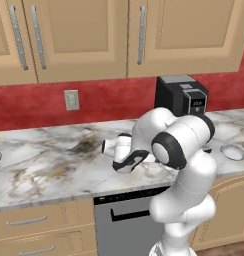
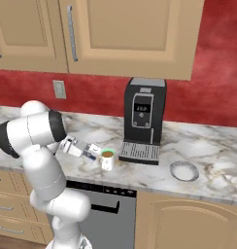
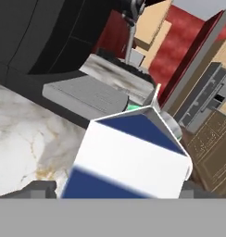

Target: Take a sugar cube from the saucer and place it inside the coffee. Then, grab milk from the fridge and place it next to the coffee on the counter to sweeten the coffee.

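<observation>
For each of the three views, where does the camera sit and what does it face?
Left base view: behind-left, facing the veined marble counter; white arm at lower right.
Right base view: behind-right, facing the white green-rimmed coffee mug; arm at lower left.
Hand view: on the hand, looking along the pincer at the white blue-banded milk carton.
Both base views share the black coffee machine and grey-white saucer.

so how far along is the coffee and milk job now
Mostly done, it seems. The coffee stands on the counter left of the saucer; whether sugar went in cannot be told. The milk sits between the gripper fingers beside the coffee, jaws wide. Left: confirm the release and back the arm away.
</observation>
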Controlling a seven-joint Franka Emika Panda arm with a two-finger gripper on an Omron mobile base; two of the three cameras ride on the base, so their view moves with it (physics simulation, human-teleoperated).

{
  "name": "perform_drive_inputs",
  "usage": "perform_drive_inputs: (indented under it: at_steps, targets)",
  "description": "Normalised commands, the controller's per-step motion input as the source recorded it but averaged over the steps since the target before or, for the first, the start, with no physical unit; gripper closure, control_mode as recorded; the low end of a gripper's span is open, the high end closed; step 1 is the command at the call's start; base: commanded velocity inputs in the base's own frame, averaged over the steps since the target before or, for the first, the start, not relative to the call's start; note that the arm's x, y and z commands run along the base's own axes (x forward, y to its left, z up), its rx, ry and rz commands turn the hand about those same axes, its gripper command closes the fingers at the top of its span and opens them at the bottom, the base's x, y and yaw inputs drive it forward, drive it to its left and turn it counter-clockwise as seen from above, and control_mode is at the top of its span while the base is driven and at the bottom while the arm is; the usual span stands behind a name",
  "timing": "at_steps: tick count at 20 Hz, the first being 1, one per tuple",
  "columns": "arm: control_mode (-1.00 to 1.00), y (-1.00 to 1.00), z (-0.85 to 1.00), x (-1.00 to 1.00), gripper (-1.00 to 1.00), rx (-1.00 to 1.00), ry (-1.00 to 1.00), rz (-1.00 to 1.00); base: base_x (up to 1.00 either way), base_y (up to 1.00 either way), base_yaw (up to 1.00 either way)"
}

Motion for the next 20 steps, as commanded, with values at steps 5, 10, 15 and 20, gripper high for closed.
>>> perform_drive_inputs:
  at_steps: [5, 10, 15, 20]
  targets:
    - [-1.0, 0.11, 0.03, 0.0, -1.0, 0.0, -0.06, -0.1, 0.0, 0.0, 0.0]
    - [-1.0, 0.6, 0.17, 0.0, -1.0, 0.0, -0.08, -0.18, 0.0, 0.0, 0.0]
    - [-1.0, 0.76, 0.17, -0.01, -1.0, 0.0, -0.11, -0.18, 0.0, 0.0, 0.0]
    - [-1.0, 0.63, 0.34, -0.24, -1.0, -0.04, -0.22, -0.15, 0.0, 0.0, 0.0]
